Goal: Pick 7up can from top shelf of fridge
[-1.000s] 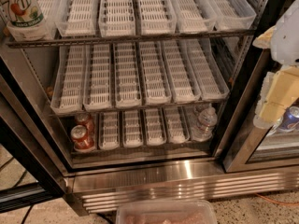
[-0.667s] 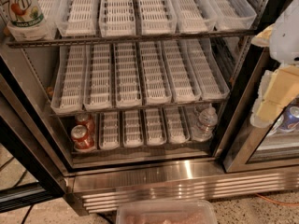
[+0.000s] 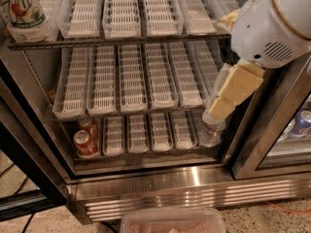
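Note:
The 7up can (image 3: 22,11), white and green with a red dot, stands upright at the far left of the top shelf (image 3: 116,41), cut off by the upper left edge of the view. The shelf is a dark rail carrying a row of clear trays with white slotted lanes. The fridge (image 3: 170,188) is open, with a ribbed stainless base. My gripper (image 3: 219,109), beige under a white arm housing (image 3: 272,23), hangs at the right side of the fridge opening, in front of the middle shelf. It is far to the right of the can and lower, and holds nothing that I can see.
Two red-orange soda cans (image 3: 86,137) stand at the left of the bottom shelf. A clear water bottle (image 3: 212,131) stands at its right, just below the gripper. A black door frame (image 3: 257,130) borders the left side. A clear plastic container (image 3: 172,221) sits at the bottom edge.
The arm and gripper have moved left and into the view, from the right edge to in front of the right end of the shelves. The can has not moved.

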Available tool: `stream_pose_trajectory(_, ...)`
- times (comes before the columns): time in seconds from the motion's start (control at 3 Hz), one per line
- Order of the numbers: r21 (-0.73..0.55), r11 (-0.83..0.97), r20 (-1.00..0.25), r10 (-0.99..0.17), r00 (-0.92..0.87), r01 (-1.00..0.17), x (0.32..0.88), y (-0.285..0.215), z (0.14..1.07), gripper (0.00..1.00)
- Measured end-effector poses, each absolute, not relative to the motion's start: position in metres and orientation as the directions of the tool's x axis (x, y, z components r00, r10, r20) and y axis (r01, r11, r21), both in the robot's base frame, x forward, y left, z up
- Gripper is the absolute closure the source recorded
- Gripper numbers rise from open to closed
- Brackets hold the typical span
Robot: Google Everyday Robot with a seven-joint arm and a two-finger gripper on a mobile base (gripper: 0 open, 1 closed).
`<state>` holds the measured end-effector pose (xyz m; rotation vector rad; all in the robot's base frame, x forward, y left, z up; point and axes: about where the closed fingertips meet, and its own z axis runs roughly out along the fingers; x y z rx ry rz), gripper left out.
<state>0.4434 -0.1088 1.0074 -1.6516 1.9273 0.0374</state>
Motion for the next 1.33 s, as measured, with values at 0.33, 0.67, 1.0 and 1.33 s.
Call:
stream_pose_trajectory(0.33,-0.361,0.227,-0.458,-0.888,-0.040,-0.905,0.442,-0.103,1.011,0.00)
stream_pose_trajectory(0.67,-0.388,0.174,-0.504,-0.862,0.050,-0.905,0.442,-0.061,1.001,0.00)
stream_pose_trajectory(1.0,-0.451,0.156,-0.594,-0.787,0.166,-0.879,0.459,-0.006,1.005,0.00)
stream_pose_trajectory(1.33,-0.508,0.164,-0.661,-0.704,0.260,-0.846,0.473,0.038,1.020,0.00)
